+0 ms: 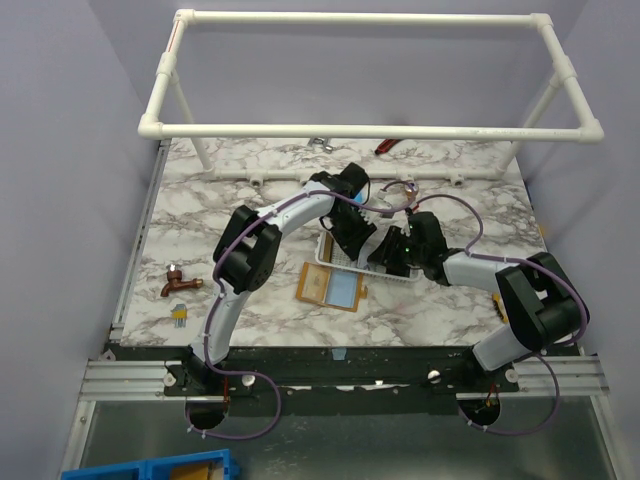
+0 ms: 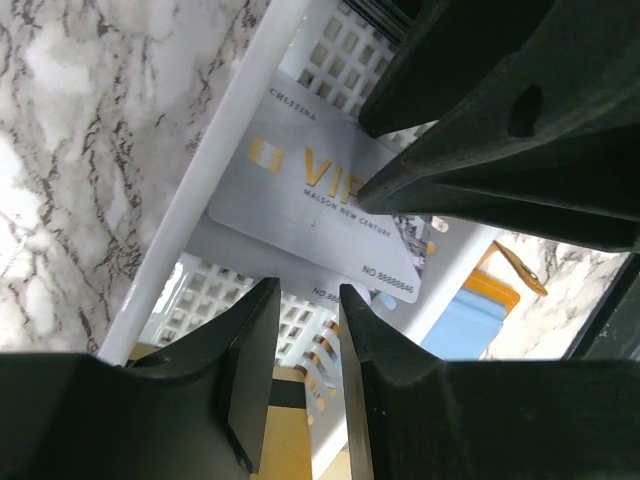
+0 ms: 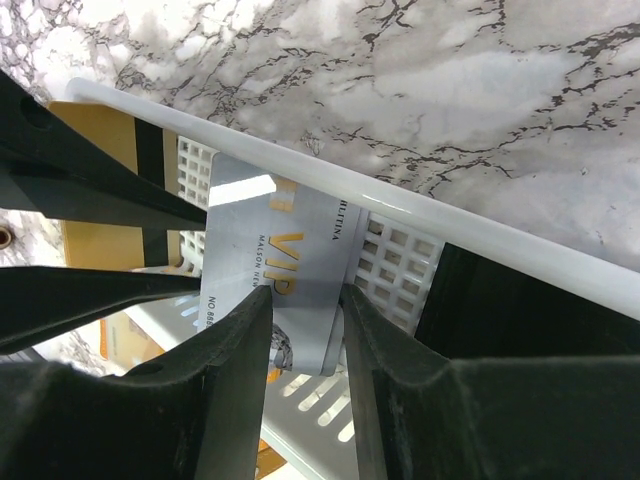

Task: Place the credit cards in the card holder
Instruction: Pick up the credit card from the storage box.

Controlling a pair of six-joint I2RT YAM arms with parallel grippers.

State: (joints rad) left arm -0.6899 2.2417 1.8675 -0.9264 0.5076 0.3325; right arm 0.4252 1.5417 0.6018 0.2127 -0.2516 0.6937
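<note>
marble bench (image 1: 450,190), white mesh basket (image 1: 328,258) near the middle, both arms bent in over it.

silvery-white card (image 2: 300,190) in the basket, gold "vip" lettering face up, lying slantwise close to the basket's long white rim (image 2: 215,150). second pale card (image 2: 250,258) just beneath, one edge with a printed number poking out. yellowish-gold card (image 3: 100,245) with a dark stripe also inside the basket, partly hidden behind the left fingers.

left claw (image 2: 305,300) low over the mesh, jaws parted by a narrow gap; mesh and a strip of gold visible through the gap, nothing seen clamped there.

right claw (image 3: 300,295) down on the silvery-white card (image 3: 250,220), one finger either side of the card's near end in the wrist view. from the left wrist view, right fingers (image 2: 480,170) meet the card, one tip resting on the face by the lettering, the other at the card's far edge. cannot tell whether pinched or only pressed. the two claws close together, tips pointed at each other across the card.

card holder (image 1: 330,286) open and flat on the bench just in front of the basket, orange-brown border, light blue inside; seen past the basket wall from the left wrist (image 2: 480,315). no card in it.

elsewhere on the bench: brass tap fitting (image 1: 180,283) and small yellow piece (image 1: 180,313) well off to the left, red-handled tool (image 1: 385,146) at the far edge. white pipe frame (image 1: 370,130) overhead. blue bin (image 1: 150,468) below the near edge.
</note>
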